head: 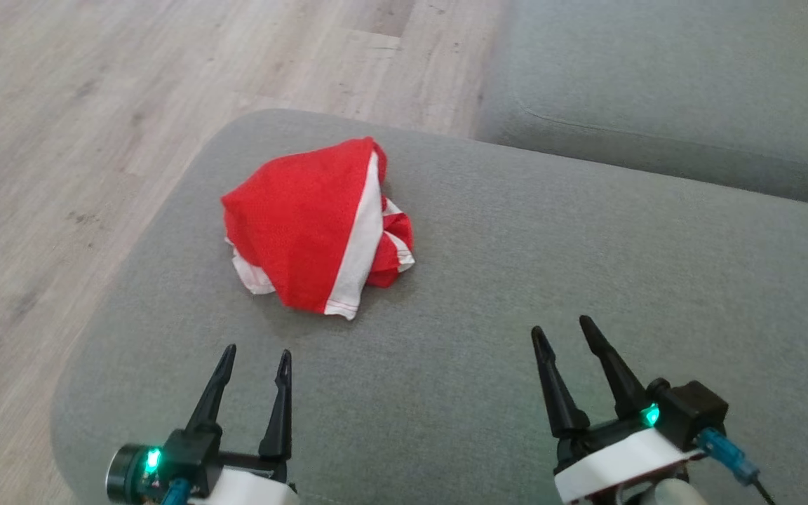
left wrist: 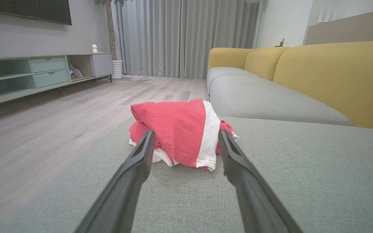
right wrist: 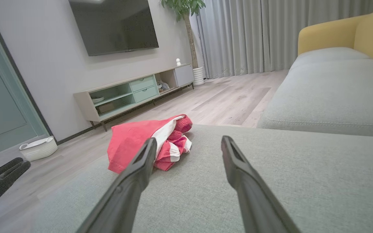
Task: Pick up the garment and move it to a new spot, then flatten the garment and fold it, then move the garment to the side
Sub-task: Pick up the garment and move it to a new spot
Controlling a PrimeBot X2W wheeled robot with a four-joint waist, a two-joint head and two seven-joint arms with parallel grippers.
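- Two empty grippers, jaws wide: your left gripper (head: 257,351) and right gripper (head: 560,325) sat short of the garment (head: 313,224), likely staged for pickup.
- It lay bunched on the sofa seat (head: 516,294), nearer your left.

No readable text — seemingly none anywhere.

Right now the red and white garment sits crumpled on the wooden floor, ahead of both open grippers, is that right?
Not quite: the head view shows the garment crumpled on the grey sofa cushion, not the wooden floor. It does lie ahead of the open left gripper and open right gripper.
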